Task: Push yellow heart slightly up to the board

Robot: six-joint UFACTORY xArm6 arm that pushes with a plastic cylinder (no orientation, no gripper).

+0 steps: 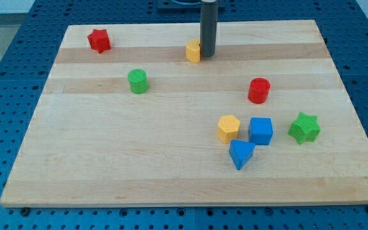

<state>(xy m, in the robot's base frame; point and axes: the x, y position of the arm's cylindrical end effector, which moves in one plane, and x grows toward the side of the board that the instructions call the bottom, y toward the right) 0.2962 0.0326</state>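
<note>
You see eight blocks on the table [107, 160]: two red, two green, two blue, two yellow. My tip [207, 56], a bare rod holding nothing, touches the right side of the yellow heart [193, 51] near the top edge, partly hiding its shape.

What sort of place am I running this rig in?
Probably a robotics lab bench: a wooden board lies on a blue perforated table, strewn with small coloured blocks. My tip sits beside the yellow heart.
</note>
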